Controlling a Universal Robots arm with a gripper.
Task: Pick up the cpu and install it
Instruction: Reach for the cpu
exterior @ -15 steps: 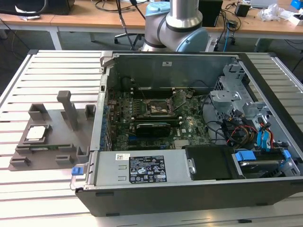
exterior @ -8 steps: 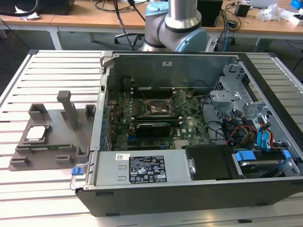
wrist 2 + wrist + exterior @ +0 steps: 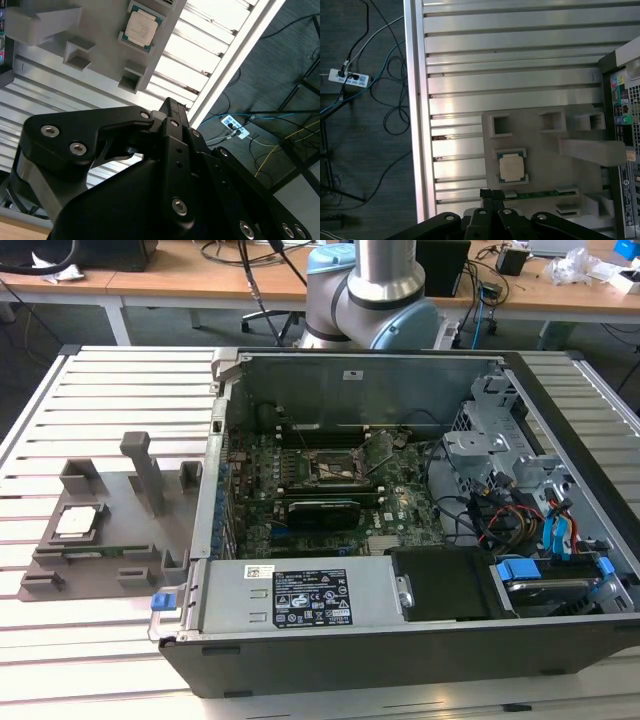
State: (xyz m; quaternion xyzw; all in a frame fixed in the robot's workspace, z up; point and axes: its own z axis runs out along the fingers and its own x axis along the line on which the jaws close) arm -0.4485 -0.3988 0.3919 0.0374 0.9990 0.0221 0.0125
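Sitting in the grey fixture's (image 3: 125, 525) square pocket, your cpu (image 3: 80, 521) is on the slatted table (image 3: 120, 390), at the exterior view's left of the computer case (image 3: 400, 650). Your gripper (image 3: 492, 194) hangs clear of it, jaws together, empty.

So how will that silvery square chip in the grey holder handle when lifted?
The flat square silvery-topped cpu looks rigid and probably light. Its smooth metal lid may be slippery, and its thin edges offer little grip. Corner tabs of the grey plastic holder frame it, so a sideways push likely won't shift it.
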